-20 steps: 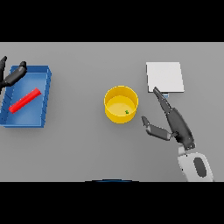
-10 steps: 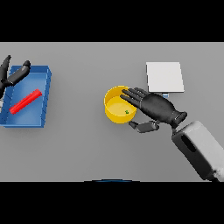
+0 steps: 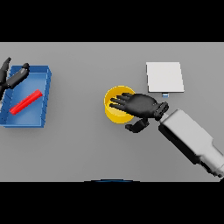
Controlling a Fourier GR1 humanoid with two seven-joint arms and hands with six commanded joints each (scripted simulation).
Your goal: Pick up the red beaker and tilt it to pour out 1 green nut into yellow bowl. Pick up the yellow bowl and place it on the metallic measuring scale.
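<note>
Yellow bowl (image 3: pixel 114 109) under right robot hand (image 3: pixel 141 106), fingers spread above it

Your right hand (image 3: pixel 142 106) lies palm down over the right half of the yellow bowl (image 3: pixel 114 105), which serves as landmark here. Its fingers (image 3: pixel 118 102) reach leftward across the bowl's opening, spread and nearly straight. The thumb is curled underneath, just outside the bowl's lower right rim; whether it touches the wall cannot be told. Your right forearm, white and grey, runs from the wrist just right of the bowl down toward the lower right corner of the head view. Your left hand (image 3: pixel 12 77) shows far left of the bowl, at the view's left edge, with fingers relaxed and pointing up and to the right.
</note>
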